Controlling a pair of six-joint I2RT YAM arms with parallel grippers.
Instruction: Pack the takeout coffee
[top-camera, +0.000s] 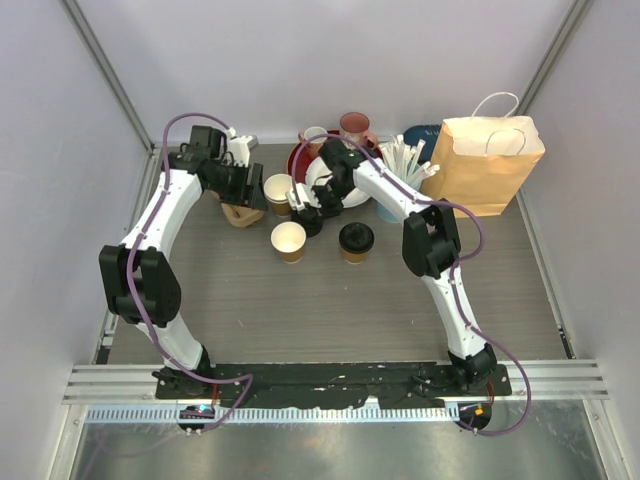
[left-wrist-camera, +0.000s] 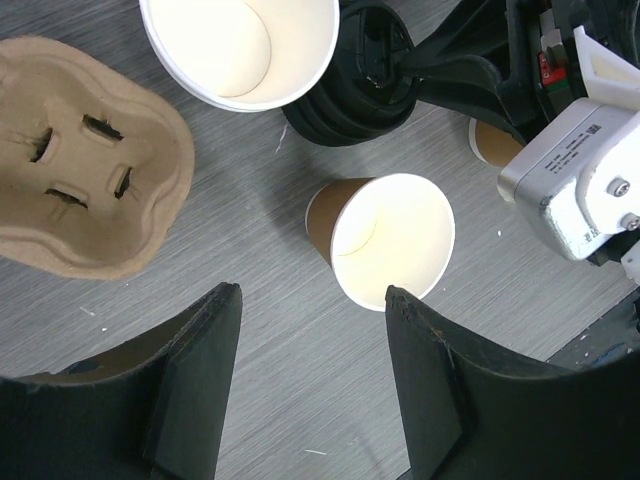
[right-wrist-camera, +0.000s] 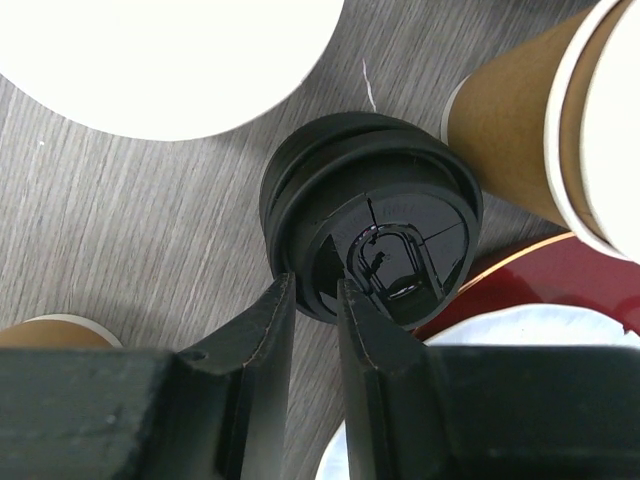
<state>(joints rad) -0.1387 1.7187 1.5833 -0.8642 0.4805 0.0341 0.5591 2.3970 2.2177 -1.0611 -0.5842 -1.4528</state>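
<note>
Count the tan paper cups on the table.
4: two nested far open cups beside the left arm, near open cup, lidded cup right of it. More may hide behind the arms.

Two arms, left arm (top-camera: 160, 215) and right arm (top-camera: 395, 195): white shells, black joint housings. Purple cable (top-camera: 190, 116) looped along each. Black base plate (top-camera: 330, 380), bottom of frame. Left gripper (left-wrist-camera: 310, 295), right gripper (right-wrist-camera: 315, 290): matte black wedge fingers. Silver wrist block (left-wrist-camera: 575, 170), labelled, screwed
</note>
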